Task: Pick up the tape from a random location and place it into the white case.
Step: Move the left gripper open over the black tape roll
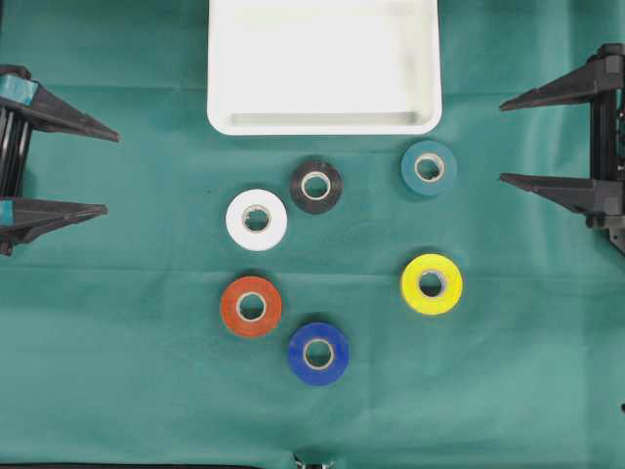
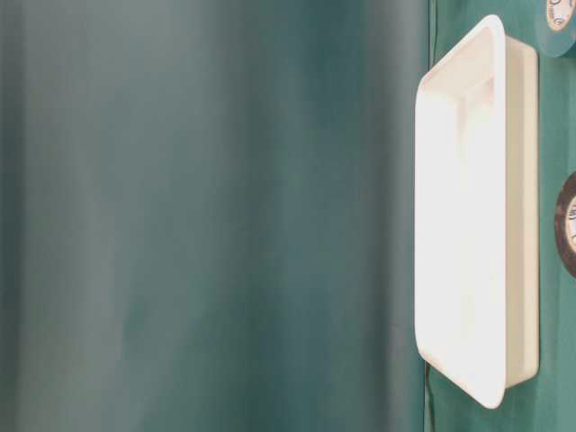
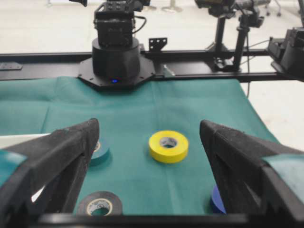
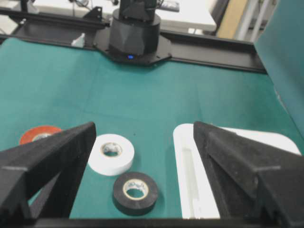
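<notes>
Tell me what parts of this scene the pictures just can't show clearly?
- Table-level view: a blurred green surface fills most of it; only the white case and slivers of two rolls at the right edge show.
- Left wrist view: the blue roll is mostly behind a black finger; the teal roll is partly behind the other.
- Right wrist view: the orange roll is half hidden by a finger.
- Print inside the roll cores: too small to read.

Bare green cloth (image 1: 117, 332) flanks six clustered tape rolls (image 1: 315, 186); white case (image 1: 323, 122) borders them above
</notes>
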{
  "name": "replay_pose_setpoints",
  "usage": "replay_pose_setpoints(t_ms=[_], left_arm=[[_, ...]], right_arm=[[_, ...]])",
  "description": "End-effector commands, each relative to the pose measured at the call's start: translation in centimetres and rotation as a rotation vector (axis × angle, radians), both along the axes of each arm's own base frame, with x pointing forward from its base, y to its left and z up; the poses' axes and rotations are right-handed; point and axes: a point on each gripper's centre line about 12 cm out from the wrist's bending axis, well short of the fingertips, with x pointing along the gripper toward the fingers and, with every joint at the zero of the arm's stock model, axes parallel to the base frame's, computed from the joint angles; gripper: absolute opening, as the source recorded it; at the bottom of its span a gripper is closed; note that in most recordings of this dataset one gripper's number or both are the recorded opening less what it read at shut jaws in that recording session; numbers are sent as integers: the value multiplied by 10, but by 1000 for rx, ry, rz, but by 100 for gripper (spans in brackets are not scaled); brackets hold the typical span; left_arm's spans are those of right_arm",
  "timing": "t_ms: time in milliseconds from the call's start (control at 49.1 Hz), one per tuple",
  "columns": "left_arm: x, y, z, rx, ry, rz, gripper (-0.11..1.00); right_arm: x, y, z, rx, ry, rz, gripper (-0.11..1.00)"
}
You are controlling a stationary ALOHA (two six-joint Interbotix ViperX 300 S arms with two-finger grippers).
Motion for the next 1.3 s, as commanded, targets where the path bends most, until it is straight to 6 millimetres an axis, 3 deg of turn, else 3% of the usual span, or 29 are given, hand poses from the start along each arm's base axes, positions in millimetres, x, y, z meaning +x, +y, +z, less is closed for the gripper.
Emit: replay_pose_setpoints(t_ms=[0,244,855,1038,1282], left_arm=[[6,1,11,-3,-29,10,100],[32,2,14,4,-30,22,100],[158,-3,32,7,10,36,100],[175,-4,37,32,5,37,100],[177,-3,36,27,24,42,100]], right_arm=[[3,0,11,1,-31,-2,92],[2,0,13,-1,-37,-2,92],[3,0,13,1,-35,-2,92],[3,0,13,2,-32,-2,92],[3,0,12,2,-31,-2,92]])
